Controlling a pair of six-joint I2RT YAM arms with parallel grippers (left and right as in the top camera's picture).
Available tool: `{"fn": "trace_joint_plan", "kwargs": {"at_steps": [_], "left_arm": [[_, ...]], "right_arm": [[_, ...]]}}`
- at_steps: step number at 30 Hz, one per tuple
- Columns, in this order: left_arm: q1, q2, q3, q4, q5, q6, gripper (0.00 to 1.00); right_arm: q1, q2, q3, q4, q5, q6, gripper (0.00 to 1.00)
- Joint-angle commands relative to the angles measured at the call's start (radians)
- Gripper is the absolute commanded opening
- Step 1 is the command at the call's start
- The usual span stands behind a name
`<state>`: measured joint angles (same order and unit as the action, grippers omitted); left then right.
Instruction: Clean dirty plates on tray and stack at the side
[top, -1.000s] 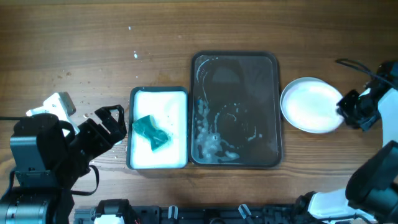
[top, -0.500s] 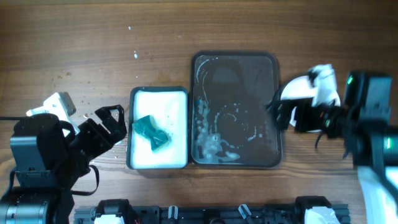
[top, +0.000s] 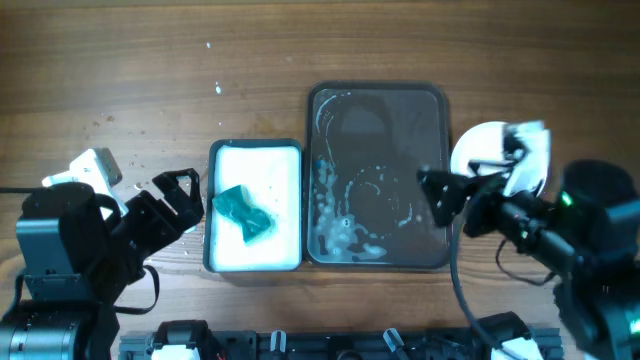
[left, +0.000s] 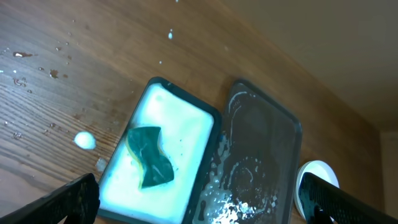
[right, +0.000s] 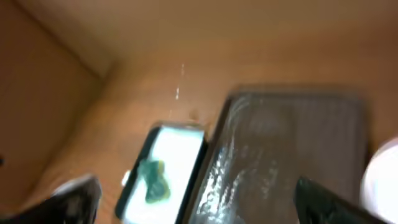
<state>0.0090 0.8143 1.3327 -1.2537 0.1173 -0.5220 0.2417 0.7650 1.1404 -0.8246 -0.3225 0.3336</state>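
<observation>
The dark tray (top: 378, 100) lies in the middle of the table, wet with water and suds, with no plate on it. One white plate (top: 475, 150) rests on the wood just right of the tray, partly hidden by my right arm. My right gripper (top: 438, 198) hovers open over the tray's right edge with nothing in it. Its wrist view is blurred and shows the tray (right: 292, 143) and the plate (right: 384, 174) at the right edge. My left gripper (top: 188, 195) is open and empty, left of the white tub (top: 255, 150).
The white tub holds a teal sponge (top: 245, 210), which also shows as the sponge (left: 149, 155) in the left wrist view. White droplets (top: 217, 90) speckle the wood to the upper left. Black fixtures run along the table's front edge (top: 330, 345).
My right arm has left the plate's right rim and swung left, over the tray's right edge. Its jaws have opened wider. The plate stays beside the tray. The left arm has not moved.
</observation>
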Motion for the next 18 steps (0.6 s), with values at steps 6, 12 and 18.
{"fn": "trace_joint_plan", "kwargs": {"at_steps": [6,12,18], "left_arm": [[0.009,-0.001,0.006,0.003,-0.013,-0.009,1.00],[0.009,-0.001,0.006,0.003,-0.013,-0.010,1.00],[0.009,-0.001,0.006,0.003,-0.013,-0.010,1.00]], "right_arm": [[-0.044,-0.486,-0.589,0.376,0.115,-0.230,1.00],[-0.080,-0.760,-0.936,0.548,0.178,-0.229,1.00],[-0.080,-0.762,-1.139,0.854,0.171,-0.226,1.00]]}}
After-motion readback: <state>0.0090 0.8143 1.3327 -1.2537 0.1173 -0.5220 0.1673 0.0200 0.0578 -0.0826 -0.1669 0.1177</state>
